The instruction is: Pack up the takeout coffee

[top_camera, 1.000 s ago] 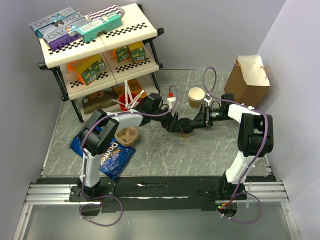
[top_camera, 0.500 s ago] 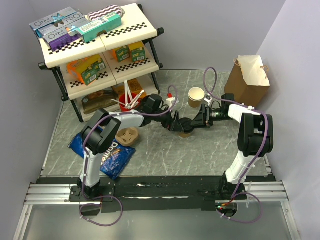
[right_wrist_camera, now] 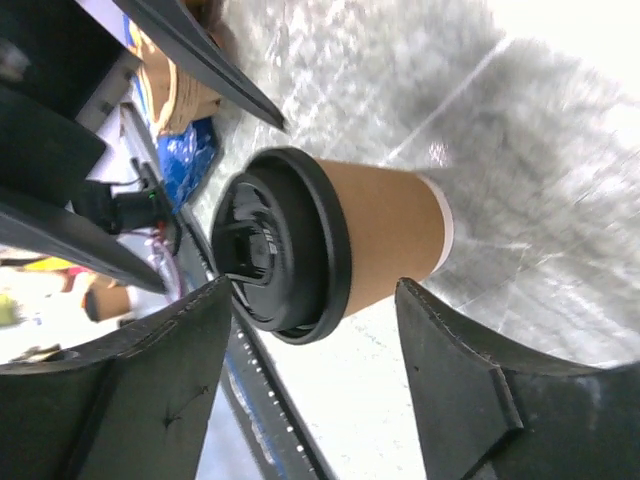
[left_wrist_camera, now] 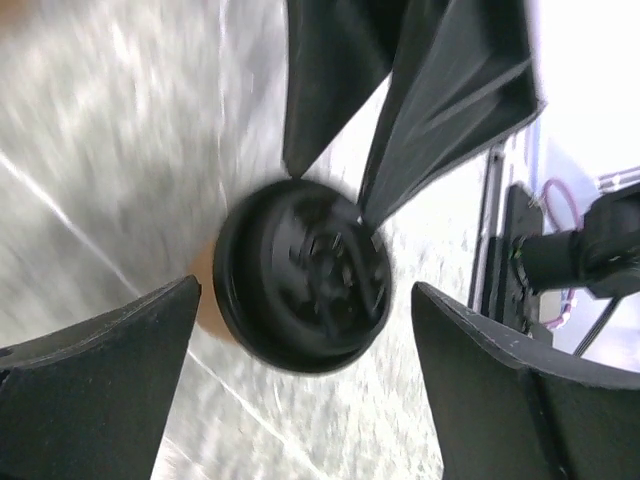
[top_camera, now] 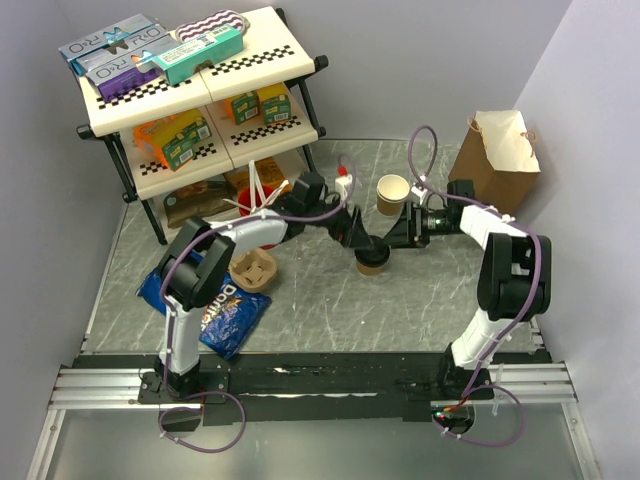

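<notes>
Tan paper takeout coffee (right_wrist_camera: 390,235), round black lid, on marbled surface (top_camera: 320,295); left gripper (left_wrist_camera: 303,292), right gripper (right_wrist_camera: 312,288) open, seemingly clear.

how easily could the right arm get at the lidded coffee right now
Probably yes: the right gripper is open with its fingers either side of the takeout coffee, nothing between. The left gripper, also open, crowds the lid from the opposite side and could clash.

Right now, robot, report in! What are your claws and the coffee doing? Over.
Both open: left claw, right claw, straddling the takeout coffee. Coffee upright on table, not gripped. Claws crowd each other; lidless cup close behind. Over.
</notes>
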You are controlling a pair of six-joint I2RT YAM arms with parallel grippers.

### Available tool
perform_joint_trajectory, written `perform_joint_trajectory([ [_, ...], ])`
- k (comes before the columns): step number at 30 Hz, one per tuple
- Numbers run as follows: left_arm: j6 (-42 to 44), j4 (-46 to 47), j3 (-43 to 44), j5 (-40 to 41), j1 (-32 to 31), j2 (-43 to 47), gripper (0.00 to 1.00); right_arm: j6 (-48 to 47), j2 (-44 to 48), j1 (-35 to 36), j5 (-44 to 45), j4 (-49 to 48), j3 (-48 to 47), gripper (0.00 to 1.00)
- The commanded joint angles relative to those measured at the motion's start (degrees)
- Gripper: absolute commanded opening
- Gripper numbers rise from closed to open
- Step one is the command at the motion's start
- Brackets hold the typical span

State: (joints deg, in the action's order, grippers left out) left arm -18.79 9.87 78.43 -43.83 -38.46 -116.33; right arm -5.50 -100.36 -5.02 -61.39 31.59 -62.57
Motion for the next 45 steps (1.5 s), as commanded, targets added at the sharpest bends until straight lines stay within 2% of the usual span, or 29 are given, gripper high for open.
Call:
perform_joint_trajectory([
  [1,2.9,0.0,5.7,-6.6,2.2,1.6,0.93,-2.3,5.9,-0.7,0.6,-1.1,-3.3,0.77],
  [4,4.0,-1.0,6.4,-8.8,3.5,3.4,0.94,-4.6,7.0,-1.0,0.9,1.0,-4.6,0.8],
  [7,4.9,-2.7,6.8,-10.4,4.9,6.1,0.94,-10.7,10.7,-1.0,3.1,2.2,-3.7,0.84],
  [9,6.6,-4.8,6.9,-10.7,5.7,9.5,0.94,-18.6,14.3,-0.6,5.2,3.2,-2.3,0.86],
  [10,7.0,-5.4,6.9,-10.9,6.5,10.9,0.94,-22.1,16.1,-0.1,7.4,4.4,-1.9,0.97],
  [11,7.9,-5.9,6.9,-11.1,6.9,13.5,0.95,-30.3,17.1,0.7,8.4,5.8,-1.4,1.0],
  [14,10.1,-8.2,6.2,-10.8,8.1,18.7,0.95,-43.6,20.4,4.7,15.2,8.7,1.3,1.0],
  [17,11.6,-9.2,4.9,-8.5,8.9,22.6,0.95,-49.0,22.0,10.5,22.5,5.9,5.4,1.0],
  [28,10.2,-9.3,-0.3,-5.1,10.8,30.2,0.95,-46.0,19.4,19.1,29.4,0.1,8.3,1.0],
  [34,8.9,-8.6,-1.4,-5.2,11.2,30.8,0.95,-38.3,15.7,22.1,33.5,-3.6,6.8,1.0],
  [45,8.6,-8.3,-2.8,-4.7,12.3,32.0,0.95,-27.7,9.1,23.6,38.3,-10.4,1.8,1.0],
])
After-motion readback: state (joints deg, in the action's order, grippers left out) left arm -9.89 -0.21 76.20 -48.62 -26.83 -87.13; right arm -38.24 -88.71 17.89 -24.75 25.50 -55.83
